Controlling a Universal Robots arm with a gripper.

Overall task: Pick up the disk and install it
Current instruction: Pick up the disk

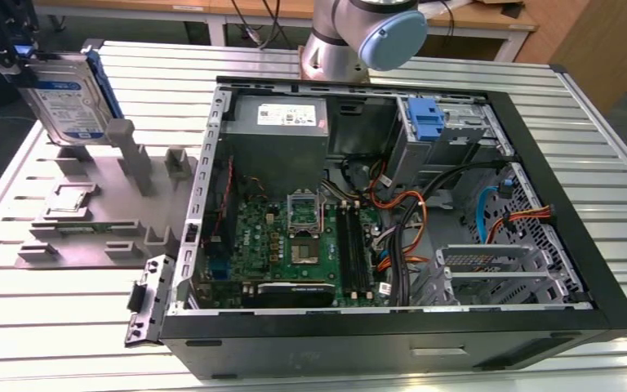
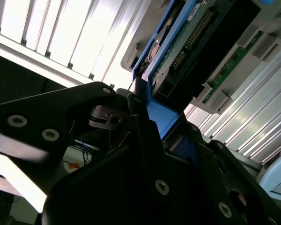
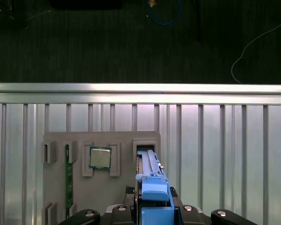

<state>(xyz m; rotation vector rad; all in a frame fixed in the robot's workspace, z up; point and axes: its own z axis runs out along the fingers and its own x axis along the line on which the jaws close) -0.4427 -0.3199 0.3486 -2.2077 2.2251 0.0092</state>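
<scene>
Ribbed aluminium table (image 1: 52, 310) spreads under everything, with dark floor beyond its far edge in the first wrist view. My gripper (image 3: 154, 212) points straight down at that table, fingers (image 3: 86, 215) pressed against both sides of the upper end of the disk (image 1: 65, 102), so I am clamped on it. In the second wrist view a blue rail of the disk runs up between my black fingers, with its green underside board beyond them.

The disk stands on end, leaning a little in the exterior view, label facing outward and a blue rail along its edge. Its lower end is at a slot in the grey holder (image 1: 87, 237). I cannot tell whether it sits in that slot or hangs just clear of it.

On the same holder, beside the slot, lie a square processor chip (image 3: 99, 158) in its own recess and a thin green circuit strip (image 3: 68, 174) in a narrow groove.

My arm's base (image 1: 362, 33) rises at the far edge of the table, and my wrist reaches to the upper corner on the exterior view's left. An open computer case (image 1: 401, 327) lies on its side to the exterior view's right of the holder, well apart from the disk. Inside it are the green motherboard (image 1: 291, 245), a blue bracket (image 1: 428, 118) and a metal drive cage (image 1: 499, 273).
</scene>
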